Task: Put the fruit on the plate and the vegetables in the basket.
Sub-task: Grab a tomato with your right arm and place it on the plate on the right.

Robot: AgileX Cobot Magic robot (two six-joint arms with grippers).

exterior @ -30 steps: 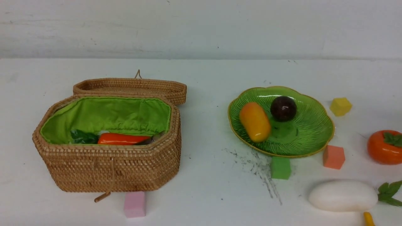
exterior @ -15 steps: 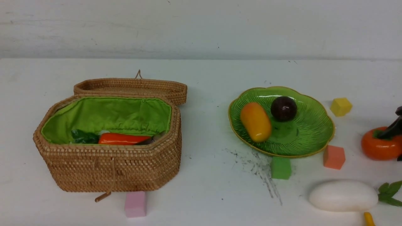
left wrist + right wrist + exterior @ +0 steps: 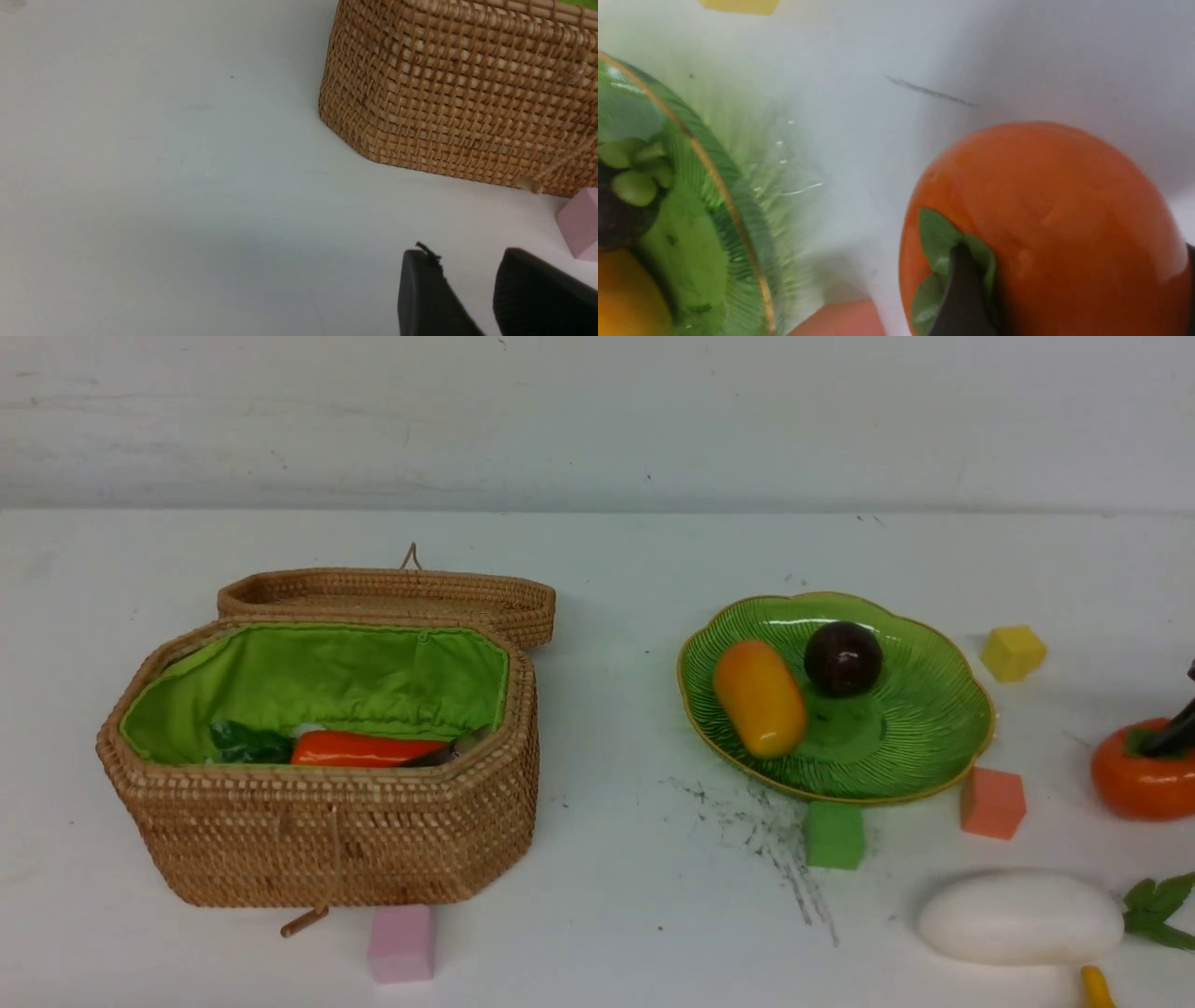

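Right hand (image 3: 1073, 284) | resting on persimmon (image 3: 1045, 186) leaf cap | grip perhaps loose: cannot tell

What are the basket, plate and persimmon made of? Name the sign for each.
Basket: woven rattan or cane, matt; weave shows.
Plate: probably glazed ceramic or glass, glossy; highlights on ribs.
Persimmon: likely plastic, glossy; smooth sheen.

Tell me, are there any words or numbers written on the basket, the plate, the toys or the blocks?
None: no word, number or sign can be read in any view.
The basket, the plate, the mango, the persimmon, the radish and the pink cube are all plain.
The dark streaks on the table are scuff marks, not writing.
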